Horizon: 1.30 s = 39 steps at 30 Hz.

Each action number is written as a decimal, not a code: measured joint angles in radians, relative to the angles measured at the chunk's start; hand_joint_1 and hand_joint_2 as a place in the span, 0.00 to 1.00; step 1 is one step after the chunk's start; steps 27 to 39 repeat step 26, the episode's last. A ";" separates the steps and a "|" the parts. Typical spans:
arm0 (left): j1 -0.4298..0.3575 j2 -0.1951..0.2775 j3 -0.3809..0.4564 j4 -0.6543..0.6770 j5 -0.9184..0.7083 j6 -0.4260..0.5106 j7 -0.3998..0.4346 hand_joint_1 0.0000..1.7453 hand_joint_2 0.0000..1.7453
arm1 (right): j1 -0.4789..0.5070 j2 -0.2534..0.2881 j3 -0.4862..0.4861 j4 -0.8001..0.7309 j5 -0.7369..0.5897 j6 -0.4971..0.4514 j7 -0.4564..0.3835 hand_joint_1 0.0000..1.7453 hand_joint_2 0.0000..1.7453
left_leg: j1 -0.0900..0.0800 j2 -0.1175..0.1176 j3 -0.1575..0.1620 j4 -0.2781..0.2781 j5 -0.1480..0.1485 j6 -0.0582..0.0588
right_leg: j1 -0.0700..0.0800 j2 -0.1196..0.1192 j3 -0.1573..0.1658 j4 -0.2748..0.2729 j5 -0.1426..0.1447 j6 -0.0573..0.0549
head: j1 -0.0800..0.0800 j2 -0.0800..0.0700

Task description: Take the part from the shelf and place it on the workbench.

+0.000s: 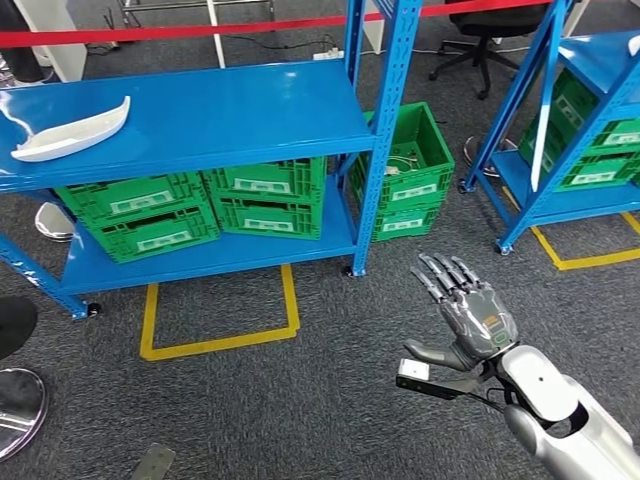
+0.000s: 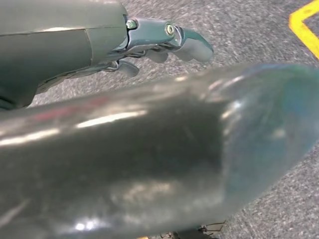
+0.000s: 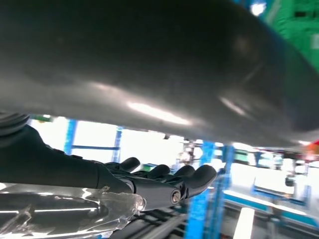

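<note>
A smooth, curved white part (image 1: 72,131) lies at ten o'clock on the glossy blue metal shelf (image 1: 226,110), above ribbed green plastic crates (image 1: 266,197). The right hand (image 1: 468,310) hovers at four o'clock over speckled grey carpet (image 1: 302,400), fingers spread, empty. The left hand (image 2: 165,42) shows curled fingers; I cannot tell its grip.
</note>
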 joint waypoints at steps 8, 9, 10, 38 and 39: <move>0.002 -0.001 0.003 0.000 0.000 0.000 -0.001 0.00 0.00 | 0.002 0.000 0.001 0.000 0.000 0.000 0.000 0.00 0.00 | 0.005 -0.105 -0.012 0.008 0.007 -0.031 | -0.018 0.088 0.098 -0.249 0.140 -0.010 | 0.000 0.000; 0.004 0.000 0.003 0.000 0.000 0.000 -0.001 0.00 0.00 | 0.001 0.000 0.001 0.000 0.000 0.000 0.000 0.00 0.00 | 0.007 -0.114 -0.016 0.006 0.010 -0.037 | -0.017 0.077 0.098 -0.247 0.141 -0.017 | 0.000 0.000; 0.006 0.000 0.003 0.000 0.000 0.000 -0.001 0.00 0.00 | 0.001 0.000 0.000 0.000 -0.003 0.000 -0.001 0.00 0.00 | 0.006 -0.103 -0.020 0.009 0.008 -0.043 | -0.017 0.066 0.099 -0.248 0.142 -0.024 | 0.000 0.000; 0.003 -0.002 0.004 0.000 -0.009 0.001 -0.003 0.00 0.00 | 0.012 0.001 -0.005 0.000 -0.027 -0.001 -0.011 0.00 0.00 | -0.006 0.026 -0.009 0.006 0.006 -0.034 | 0.008 -0.009 0.105 -0.257 0.135 -0.049 | -0.010 0.000; 0.003 -0.002 0.004 0.000 -0.009 0.001 -0.003 0.00 0.00 | 0.012 0.001 -0.005 0.000 -0.027 -0.001 -0.011 0.00 0.00 | -0.006 0.026 -0.009 0.006 0.006 -0.034 | 0.008 -0.009 0.105 -0.257 0.135 -0.049 | -0.010 0.000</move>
